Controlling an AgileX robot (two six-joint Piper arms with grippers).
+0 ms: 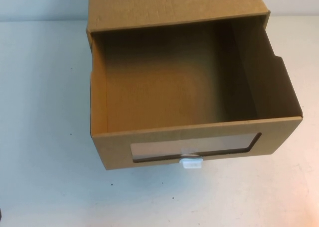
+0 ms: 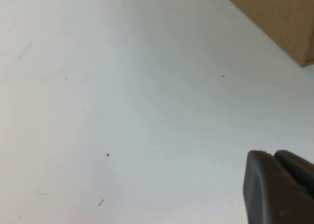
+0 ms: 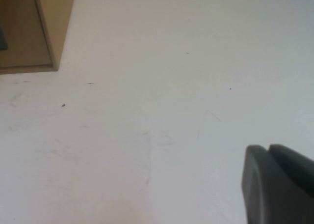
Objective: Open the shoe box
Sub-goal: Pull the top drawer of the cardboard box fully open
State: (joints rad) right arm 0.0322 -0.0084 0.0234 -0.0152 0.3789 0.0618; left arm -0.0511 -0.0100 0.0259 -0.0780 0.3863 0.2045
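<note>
Table (image 1: 40,87) — open shoe box (image 1: 112,147)

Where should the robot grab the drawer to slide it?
The white tab low on the drawer front, pinched from the robot's side: it sticks out toward the robot, the card around it is flat. The left gripper and shut right gripper hover over the table beside the shoe box.

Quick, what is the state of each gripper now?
Left gripper: closed, empty, over the table near the shoe box.
Right gripper: closed, empty, over the table near the shoe box.
</note>
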